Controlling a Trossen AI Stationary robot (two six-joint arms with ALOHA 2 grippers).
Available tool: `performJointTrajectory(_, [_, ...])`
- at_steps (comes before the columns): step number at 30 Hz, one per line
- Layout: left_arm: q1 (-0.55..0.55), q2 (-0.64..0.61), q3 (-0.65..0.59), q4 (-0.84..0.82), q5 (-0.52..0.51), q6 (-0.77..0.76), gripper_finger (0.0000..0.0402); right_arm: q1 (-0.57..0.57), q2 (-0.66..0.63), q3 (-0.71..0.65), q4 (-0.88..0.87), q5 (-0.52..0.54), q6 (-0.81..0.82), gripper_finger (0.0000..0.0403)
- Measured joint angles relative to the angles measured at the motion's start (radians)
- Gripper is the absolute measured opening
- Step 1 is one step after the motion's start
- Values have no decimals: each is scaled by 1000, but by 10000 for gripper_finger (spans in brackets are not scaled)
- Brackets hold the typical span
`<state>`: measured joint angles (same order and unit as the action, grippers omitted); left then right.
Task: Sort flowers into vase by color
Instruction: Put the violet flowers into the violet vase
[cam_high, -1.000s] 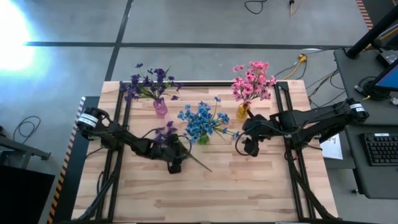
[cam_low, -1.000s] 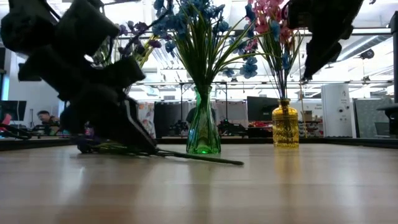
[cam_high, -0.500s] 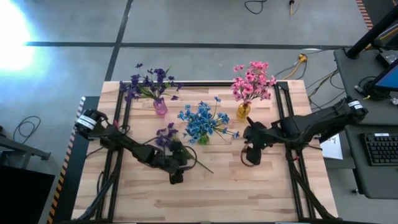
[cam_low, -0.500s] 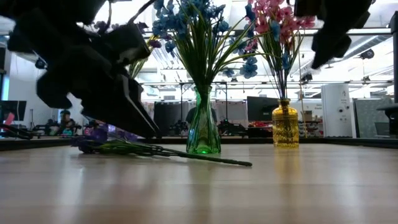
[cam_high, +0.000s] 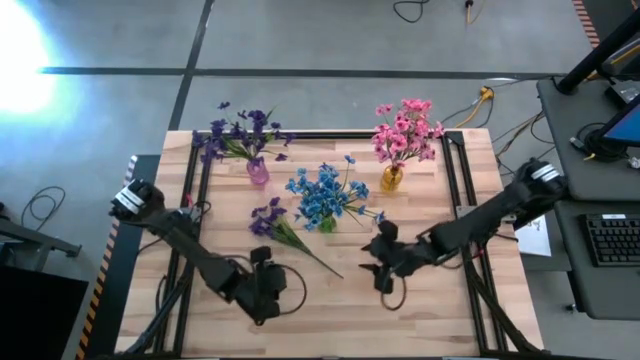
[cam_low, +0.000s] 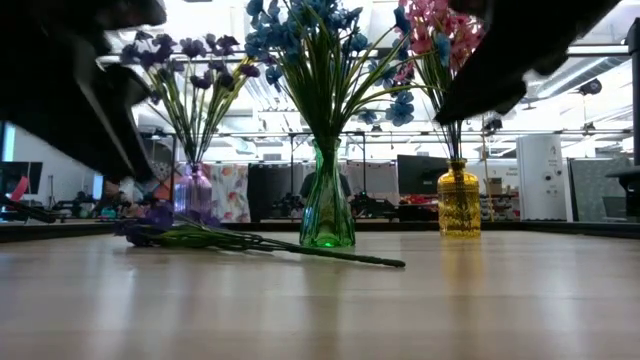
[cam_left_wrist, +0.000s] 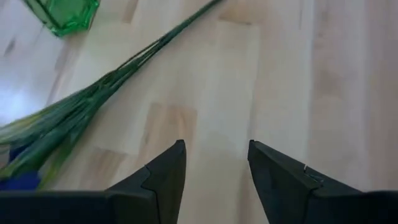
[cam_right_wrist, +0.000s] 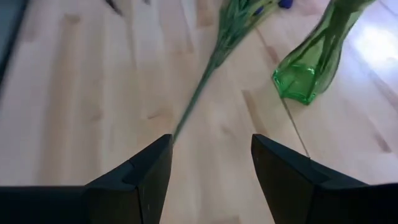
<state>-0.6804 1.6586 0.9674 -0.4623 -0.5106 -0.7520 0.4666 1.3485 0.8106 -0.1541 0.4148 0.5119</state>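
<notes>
The left gripper (cam_high: 263, 297) hangs open over the tabletop (cam_high: 420, 320), empty; the right gripper (cam_high: 380, 272) likewise. Between them lies a purple sprig (cam_high: 285, 233), beside the green vase (cam_high: 326, 224).

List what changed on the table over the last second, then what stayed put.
The left gripper backed off from the purple sprig toward the table's front edge, open and empty. The right gripper moved from beside the yellow vase toward the sprig's stem end, open. The sprig lies flat on the table. All three vases and their bouquets stayed in place.
</notes>
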Motion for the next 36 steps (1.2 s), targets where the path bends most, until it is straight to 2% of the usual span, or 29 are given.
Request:
performJointTrajectory(7, [-119, 2, 134, -92, -132, -58, 164, 0, 215, 37, 173, 154, -19, 212])
performJointTrajectory(12, [-190, 2, 204, -165, -302, -130, 164, 0, 342, 82, 357, 184, -96, 212])
performJointTrajectory(15, [-227, 3, 224, -169, -363, -183, 164, -1, 405, 123, 374, 212, -103, 212])
performJointTrajectory(18, [-259, 5, 238, -166, -368, -222, 164, -5, 458, 162, 371, 251, -94, 212])
performJointTrajectory(26, [-288, 6, 243, -163, -405, -379, 164, -22, 605, 281, 376, 238, -113, 212])
performJointTrajectory(31, [-285, 7, 276, -159, -424, -367, 164, -43, 715, 355, 350, 239, -98, 208])
performJointTrajectory(36, [-285, 7, 297, -159, -425, -361, 164, -59, 756, 410, 277, 240, -34, 181])
